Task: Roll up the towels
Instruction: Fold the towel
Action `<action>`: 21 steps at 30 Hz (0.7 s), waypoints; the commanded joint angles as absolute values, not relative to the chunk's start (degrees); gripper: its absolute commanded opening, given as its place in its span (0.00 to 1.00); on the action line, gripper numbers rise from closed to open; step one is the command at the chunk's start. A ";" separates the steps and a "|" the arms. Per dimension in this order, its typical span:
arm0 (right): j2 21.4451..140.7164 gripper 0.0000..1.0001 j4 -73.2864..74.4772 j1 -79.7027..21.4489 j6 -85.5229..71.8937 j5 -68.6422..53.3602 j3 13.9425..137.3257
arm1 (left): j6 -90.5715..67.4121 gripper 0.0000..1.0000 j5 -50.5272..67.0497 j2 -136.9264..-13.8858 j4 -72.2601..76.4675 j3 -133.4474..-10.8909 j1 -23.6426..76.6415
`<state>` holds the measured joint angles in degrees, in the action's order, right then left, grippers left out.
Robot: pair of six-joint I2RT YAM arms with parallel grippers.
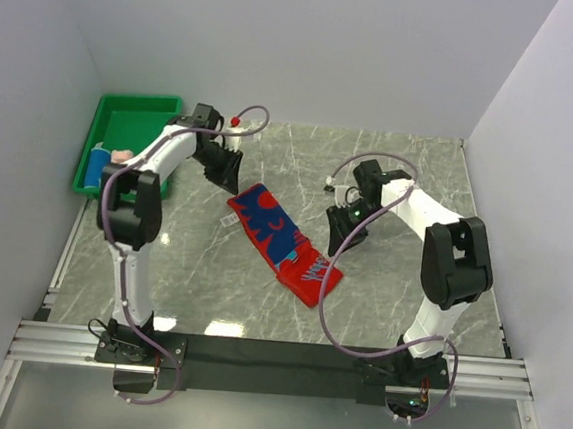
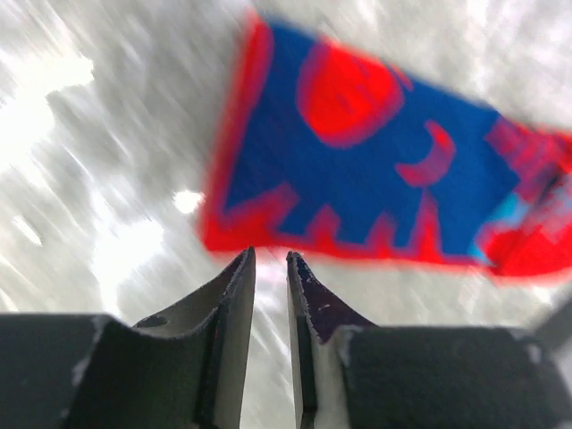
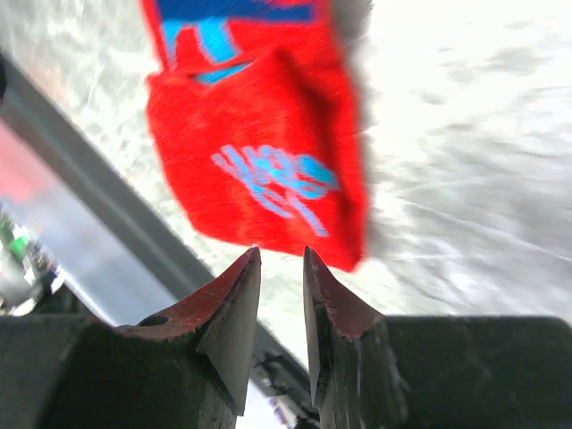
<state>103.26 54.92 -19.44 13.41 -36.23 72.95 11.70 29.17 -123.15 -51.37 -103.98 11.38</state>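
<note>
A green tray [image 1: 140,113] sits at the far-left corner of the marbled table [image 1: 420,181].

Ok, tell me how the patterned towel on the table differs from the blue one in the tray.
The patterned towel lies stretched out on the table, only its near end folded over; the blue towel sits in the green tray as what looks like a tight roll. The patterned towel is red and blue; the blue towel is plain. Neither is held.
</note>
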 commanded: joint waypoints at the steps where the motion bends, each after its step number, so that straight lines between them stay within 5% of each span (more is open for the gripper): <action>1: 102.82 0.34 54.23 -18.63 14.85 -32.88 74.62 | 8.36 0.26 35.58 -114.53 -51.51 -97.23 12.04; 8: 108.63 0.34 54.49 -18.81 16.61 -31.73 72.52 | 5.19 0.24 35.85 -112.93 -46.59 -85.70 14.68; 21: 112.14 0.31 54.32 -21.97 15.38 -38.23 68.11 | 2.64 0.16 30.88 -130.76 -44.73 -100.53 15.38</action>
